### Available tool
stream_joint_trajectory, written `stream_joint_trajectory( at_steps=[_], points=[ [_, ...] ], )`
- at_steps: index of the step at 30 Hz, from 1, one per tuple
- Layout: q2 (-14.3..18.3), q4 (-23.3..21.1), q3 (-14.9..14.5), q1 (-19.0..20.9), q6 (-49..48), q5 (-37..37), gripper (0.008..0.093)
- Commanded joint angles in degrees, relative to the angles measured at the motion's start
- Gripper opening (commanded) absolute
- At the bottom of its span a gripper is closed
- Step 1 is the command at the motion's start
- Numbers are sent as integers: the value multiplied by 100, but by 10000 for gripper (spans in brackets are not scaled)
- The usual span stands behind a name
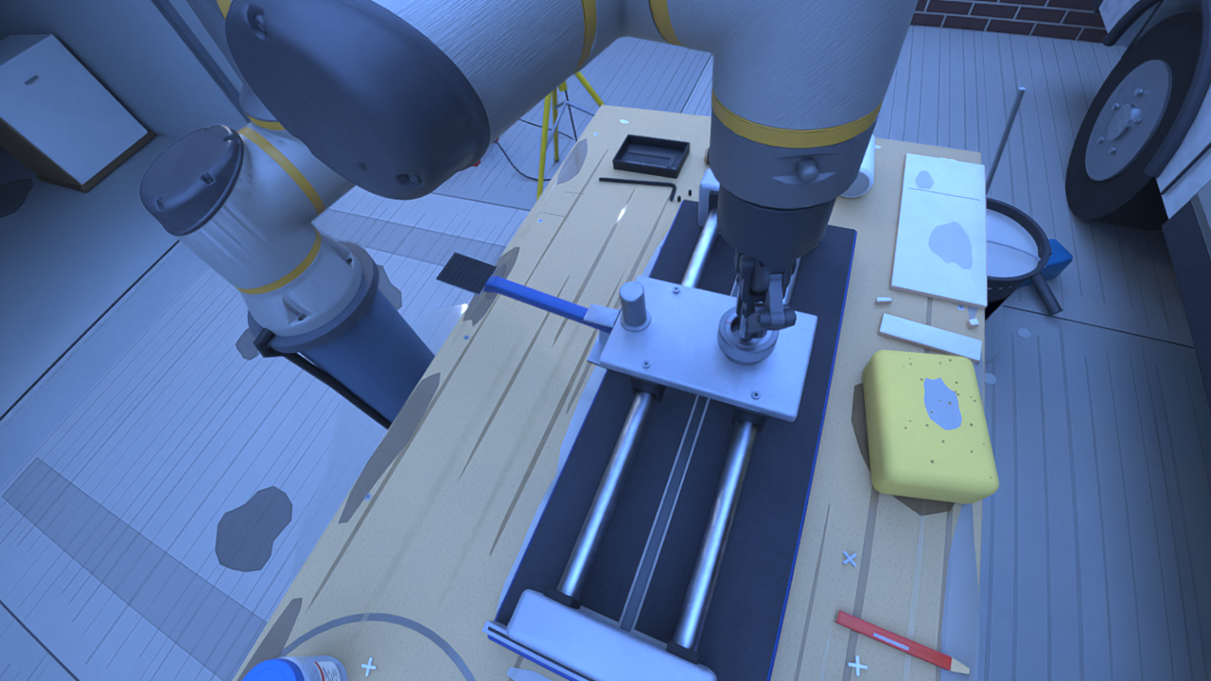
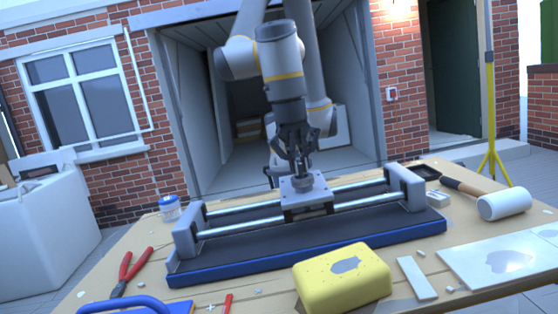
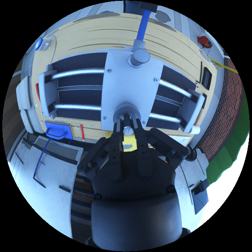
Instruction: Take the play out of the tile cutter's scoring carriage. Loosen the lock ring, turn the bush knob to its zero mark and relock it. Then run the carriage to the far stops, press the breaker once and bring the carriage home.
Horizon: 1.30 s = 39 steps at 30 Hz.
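Note:
The small bush knob point(image 3: 127, 128) is mostly hidden between my fingers; only its pale top shows in the wrist camera. My gripper point(image 1: 756, 320) point(image 2: 299, 168) points straight down and is closed on this knob. Around the knob sits the wider grey lock ring point(image 1: 747, 345) point(image 2: 302, 180) point(image 3: 127, 113), on the near corner of the grey carriage plate point(image 1: 707, 346) point(image 2: 304, 190). The carriage stands partway along the two steel rails point(image 1: 662, 474) of the tile cutter. A grey breaker post point(image 1: 633, 305) point(image 3: 138, 57) stands on the plate's other side. A blue lever point(image 1: 529, 296) sticks out from there.
A black tray point(image 1: 650, 155) lies at the bench's far end beside a hex key point(image 1: 639, 180). A yellow sponge point(image 1: 929, 425) point(image 2: 342, 275) lies beside the cutter base. Tiles point(image 1: 944, 229), a mallet point(image 2: 488, 198), pliers point(image 2: 129, 268) and a red pencil point(image 1: 902, 642) lie around.

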Motion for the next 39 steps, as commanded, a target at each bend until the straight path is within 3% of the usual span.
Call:
stream_joint_trajectory(
  at_steps=[1,12,39],
  points=[
    [-1,-5,-5,0,1,1,265],
    [-1,-5,-5,0,1,1,480],
    [-130,247,-131,0,1,1,480]
  ],
)
